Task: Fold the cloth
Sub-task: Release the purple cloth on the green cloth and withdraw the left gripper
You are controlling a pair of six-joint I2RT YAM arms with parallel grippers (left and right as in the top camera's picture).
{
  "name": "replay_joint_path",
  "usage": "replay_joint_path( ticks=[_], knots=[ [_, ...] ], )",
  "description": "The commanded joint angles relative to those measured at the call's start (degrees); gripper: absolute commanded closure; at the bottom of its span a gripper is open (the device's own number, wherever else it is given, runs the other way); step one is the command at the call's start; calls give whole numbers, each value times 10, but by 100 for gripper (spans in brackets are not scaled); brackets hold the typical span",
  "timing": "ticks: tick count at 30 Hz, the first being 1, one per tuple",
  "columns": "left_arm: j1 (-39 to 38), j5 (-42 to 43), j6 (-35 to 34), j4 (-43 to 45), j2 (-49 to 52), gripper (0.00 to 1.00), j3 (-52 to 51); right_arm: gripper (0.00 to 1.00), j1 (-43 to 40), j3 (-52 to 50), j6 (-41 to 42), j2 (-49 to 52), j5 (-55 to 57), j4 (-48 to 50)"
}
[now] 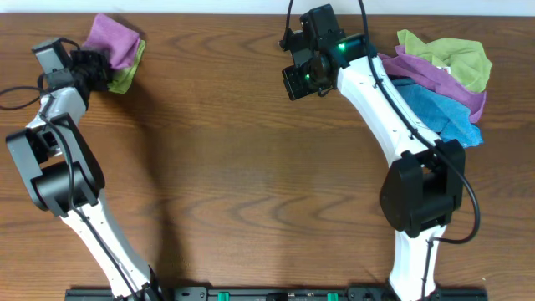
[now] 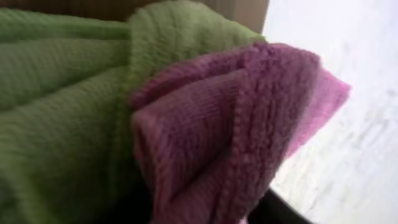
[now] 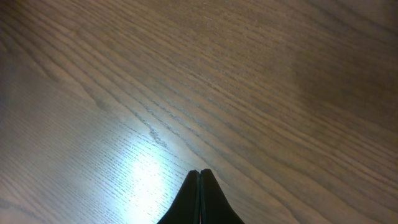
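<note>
Purple cloth (image 1: 113, 38): you'll find it bunched in soft folds at the far left corner of the worktop (image 1: 234, 167), lying on a green towel (image 1: 128, 75).
Cloth and left tool (image 1: 92, 65): they touch. The tool's tip is pushed into the near edge of the bundle, and purple folds beside green pile fill its wrist view.
Left tool state: partly open, though you cannot tell whether it is opening or closing, and fabric hides the fingertips in its wrist view.
Right tool (image 3: 199, 186): closed on nothing, with its fingertips together over bare wood, well apart from the cloth.
Right-hand heap: a lime towel (image 1: 447, 50), a second purple towel (image 1: 447, 84) and a blue towel (image 1: 447, 115) lie piled at the far right, beside the right arm.
</note>
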Motion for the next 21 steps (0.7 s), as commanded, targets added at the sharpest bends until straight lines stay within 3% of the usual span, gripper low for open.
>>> replay_joint_path(
  ticks=[1,4,6,15,21],
  knots=[
    [11,16,-7,-6,0,39,6,99,-5,7,-9,-9,-1,1],
    [16,28,-7,-6,0,26,6,99,-5,7,-9,-9,-1,2],
    [17,37,-7,-7,-2,4,6,99,-4,7,-9,-9,-1,2],
    [25,33,14,-32,-40,4,6,99,5,7,-9,-9,-9,1],
    [38,25,37,-116,-93,4,6,99,10,7,-9,-9,-9,2]
  ],
)
